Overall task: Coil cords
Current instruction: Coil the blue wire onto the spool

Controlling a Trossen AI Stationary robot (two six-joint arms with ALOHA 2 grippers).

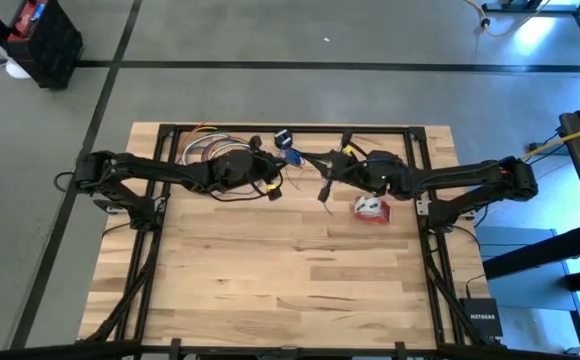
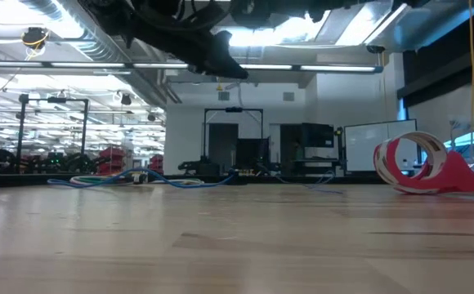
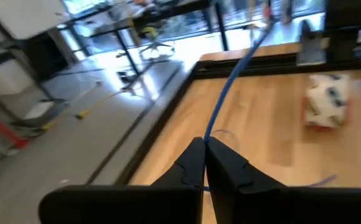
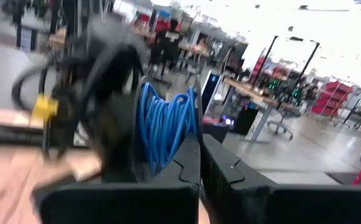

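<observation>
The bluish cord [image 3: 227,87] runs from my left gripper [image 3: 204,149], which is shut on it, across to a coil of several blue loops [image 4: 165,124] at my right gripper [image 4: 199,152], also shut. In the high view both grippers [image 1: 273,188] [image 1: 308,162] meet above the table's far middle, with the blue coil [image 1: 291,157] between them. The red-and-white tape dispenser [image 1: 370,207] lies on the table near my right arm, with no gripper on it; the low view shows it resting on its underside [image 2: 417,163]. I see no puck. My left gripper pinches the thin cord [image 3: 209,133] between its two fingertips, a single strand. From there the cord rises in a gentle curve toward my right arm, clear of the table. My right gripper is shut beside the coil's lower loops [image 4: 168,158]. Its own fingers hide the place of contact. The coil stands upright above the fingers, clear of the table.
A bunch of coloured wires [image 1: 205,150] lies at the table's far left edge by the black frame [image 1: 290,127]. Thin blue cords [image 2: 139,180] trail along the far table surface. The table's near half [image 1: 270,280] is bare wood.
</observation>
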